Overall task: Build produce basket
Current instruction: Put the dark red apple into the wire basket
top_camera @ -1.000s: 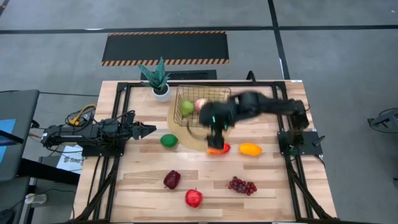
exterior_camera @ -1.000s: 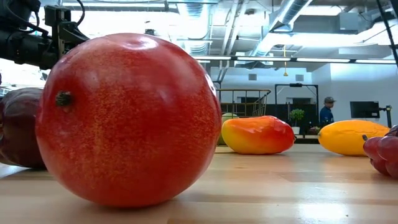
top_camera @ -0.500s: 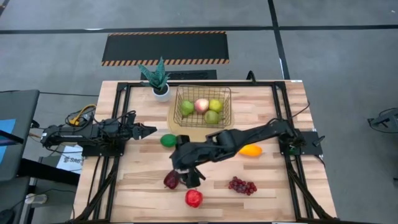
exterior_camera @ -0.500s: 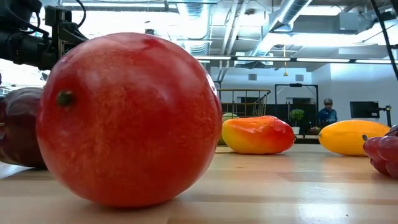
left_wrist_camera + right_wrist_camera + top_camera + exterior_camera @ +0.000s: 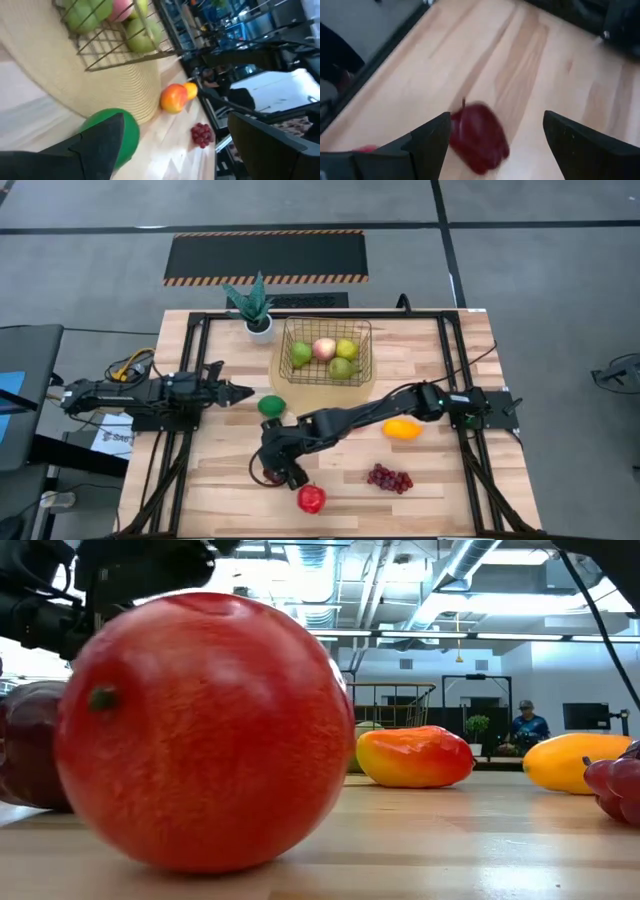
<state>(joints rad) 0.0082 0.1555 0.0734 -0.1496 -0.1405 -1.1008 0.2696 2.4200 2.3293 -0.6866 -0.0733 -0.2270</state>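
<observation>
Near-left of table: right gripper (image 5: 283, 470) now sits over the dark red fruit (image 5: 271, 473); half a second ago it was a little farther right of it, a second ago up beside the basket.
Right fingers: spread wide, nothing held; in the right wrist view the dark red fruit (image 5: 478, 136) lies between them, not yet gripped.
Basket (image 5: 326, 351): far centre on a woven mat (image 5: 290, 385), holds four pieces: peach (image 5: 323, 348), two green pears (image 5: 301, 353), yellow-green apple (image 5: 346, 348). Same count as half a second ago.
Still loose on table: green lime (image 5: 270, 406) near-left of the basket, mango (image 5: 414, 756) (arm covers it from above), yellow-orange fruit (image 5: 402, 428) right, grapes (image 5: 390, 478) near-right, red apple (image 5: 311, 499) near centre.
Red apple note: unmoved in the low view.
Left gripper (image 5: 238, 391): parked at left edge, pointing at the lime; fingers part open, empty.
Meaning: last drop looks done, this is the next pick; roughly four of ten in.
Next: close on the dark red fruit, lift, carry far to the basket.
</observation>
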